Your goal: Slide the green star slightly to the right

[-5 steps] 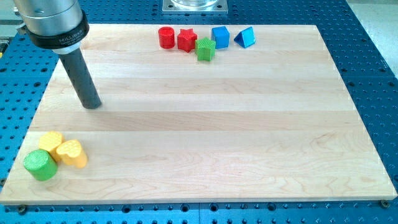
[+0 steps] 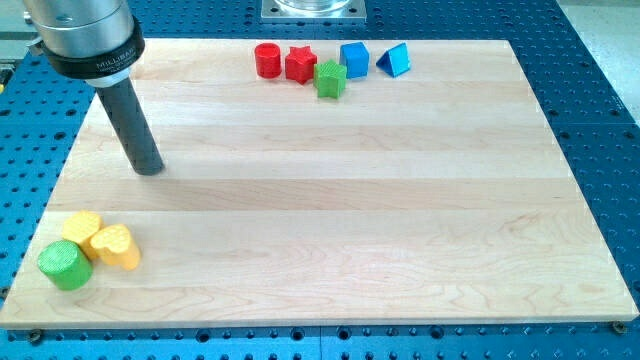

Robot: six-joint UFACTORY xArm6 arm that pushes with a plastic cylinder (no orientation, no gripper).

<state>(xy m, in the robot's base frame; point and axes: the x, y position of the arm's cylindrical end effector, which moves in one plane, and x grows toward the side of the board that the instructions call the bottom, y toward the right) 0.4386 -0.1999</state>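
Observation:
The green star [image 2: 330, 79] sits near the view's top centre of the wooden board [image 2: 330, 240]. It touches the red star [image 2: 300, 64] at its upper left and stands close below the blue cube [image 2: 354, 59]. My tip [image 2: 149, 168] rests on the board at the view's left, far left of and below the green star, touching no block.
A red cylinder [image 2: 267, 60] stands left of the red star. A blue triangular block [image 2: 394, 61] stands right of the blue cube. At the bottom left corner sit a green cylinder [image 2: 65, 266], a yellow block [image 2: 82, 228] and a yellow heart [image 2: 116, 247].

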